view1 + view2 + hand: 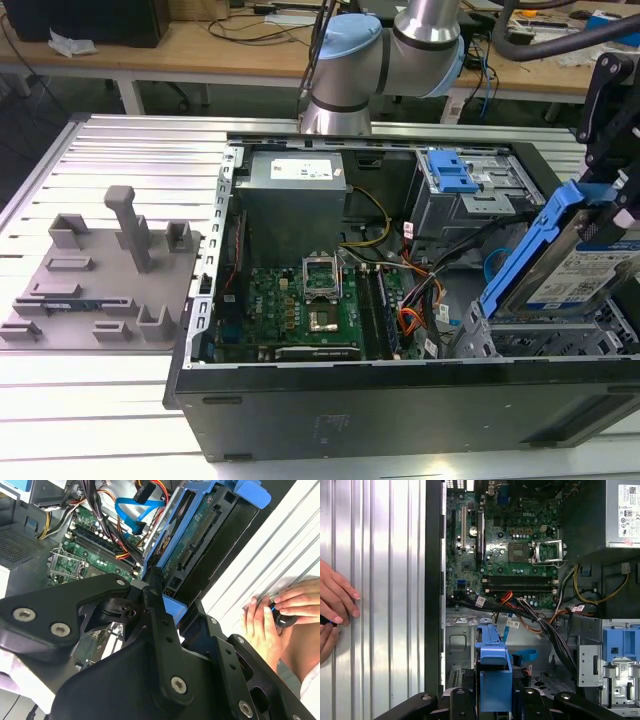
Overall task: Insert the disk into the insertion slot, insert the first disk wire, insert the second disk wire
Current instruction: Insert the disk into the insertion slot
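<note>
- The hand [603, 215] is clenched on the disk [585, 270], gripping its blue carrier (the grip is clearest in the second wrist view).
- The disk hangs tilted over the insertion slot [530, 340], at the exterior view's right, not yet seated.
- The second disk wire [132, 510] loops inside the case [400, 400].

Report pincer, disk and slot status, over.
Pincer shut on the disk. Disk tilted above the insertion slot, not seated. Second disk wire loops close by; a hand rests outside the case.
</note>
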Tool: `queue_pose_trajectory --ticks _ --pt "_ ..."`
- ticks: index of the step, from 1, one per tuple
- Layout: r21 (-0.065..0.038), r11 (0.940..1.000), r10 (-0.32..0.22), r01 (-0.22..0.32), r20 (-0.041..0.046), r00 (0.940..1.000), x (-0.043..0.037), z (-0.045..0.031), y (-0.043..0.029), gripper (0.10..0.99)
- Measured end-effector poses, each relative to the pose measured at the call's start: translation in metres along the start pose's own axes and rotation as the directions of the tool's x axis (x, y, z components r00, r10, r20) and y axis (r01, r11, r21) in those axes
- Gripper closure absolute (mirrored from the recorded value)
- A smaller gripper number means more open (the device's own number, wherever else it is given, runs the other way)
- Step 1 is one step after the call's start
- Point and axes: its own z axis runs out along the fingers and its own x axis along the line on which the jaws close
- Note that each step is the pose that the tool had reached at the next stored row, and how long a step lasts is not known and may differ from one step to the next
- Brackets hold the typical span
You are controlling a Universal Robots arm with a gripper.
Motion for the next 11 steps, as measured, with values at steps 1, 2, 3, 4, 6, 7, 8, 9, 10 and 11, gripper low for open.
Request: queue_pose_trajectory --ticks 1,2,3,4,6,7,8,9,10,11 --pt "0.0 1.0 0.0 0.0 0.0 1.0 0.0 0.0007 -0.0001 0.722" --pt "0.0 1.0 0.0 0.0 -0.0001 1.0 0.0001 0.0013 -0.0003 0.722" --pt "-0.001 1.0 0.0 0.0 -0.0001 1.0 0.0001 0.002 -0.0004 0.722" --pt "-0.001 1.0 0.0 0.0 -0.0001 1.0 0.0001 0.003 -0.0006 0.722" --pt "-0.001 1.0 0.0 0.0 -0.0003 1.0 0.0002 0.0046 -0.0008 0.722" --pt "-0.001 1.0 0.0 0.0 0.0 1.0 0.0002 0.0057 -0.0008 0.722" --pt "-0.001 1.0 0.0 0.0 0.0001 1.0 0.0003 0.0068 -0.0009 0.722" --pt "-0.001 1.0 0.0 0.0 0.0001 1.0 0.0003 0.0075 -0.001 0.722" --pt "-0.001 1.0 0.0 0.0 0.0001 1.0 0.0003 0.0093 -0.0011 0.722" --pt "-0.001 1.0 0.0 0.0 0.0001 1.0 0.0004 0.0111 -0.0011 0.722"
